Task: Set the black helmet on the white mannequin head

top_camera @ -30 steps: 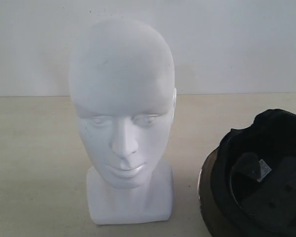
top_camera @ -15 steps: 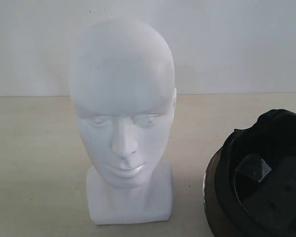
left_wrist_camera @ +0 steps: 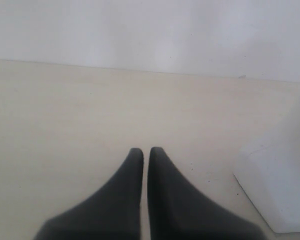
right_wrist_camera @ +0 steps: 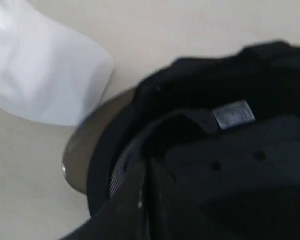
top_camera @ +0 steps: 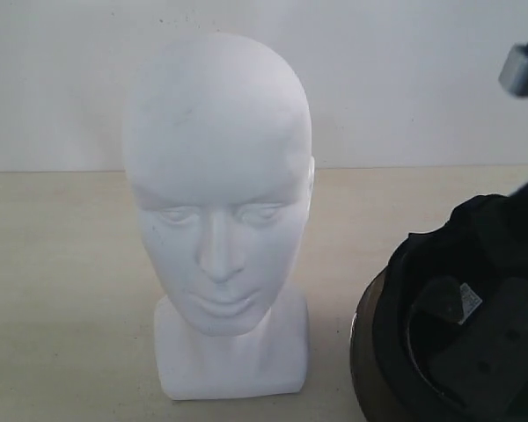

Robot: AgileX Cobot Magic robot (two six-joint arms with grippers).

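At mid-desk [top_camera: 62, 264], upright on a squared neck base: head [top_camera: 218, 176], face toward the exterior camera, pale wall [top_camera: 405, 88] behind.

Low at the right of that view, near the head's base but apart from it: helmet [top_camera: 475, 308]. Opening turned toward the camera. Dark padded lining and a small white label [top_camera: 469, 301] exposed. Smoky visor [top_camera: 361, 352] along the rim nearest the head. Cut off by the frame at the right and below, so contact with the desk impossible to judge. Not on the head.

At the top right edge, a blurred grey piece [top_camera: 521, 69], too smeared to identify.

In the left wrist view: left fingers [left_wrist_camera: 135, 167] closed, only a thin slit between the tips, holding nothing, above bare desk, near a corner of the head's base.

In the right wrist view: right fingers [right_wrist_camera: 125, 215] pressed together, tips at the helmet's inner rim. Any pinch on the lining impossible to tell. Past the visor, the head.
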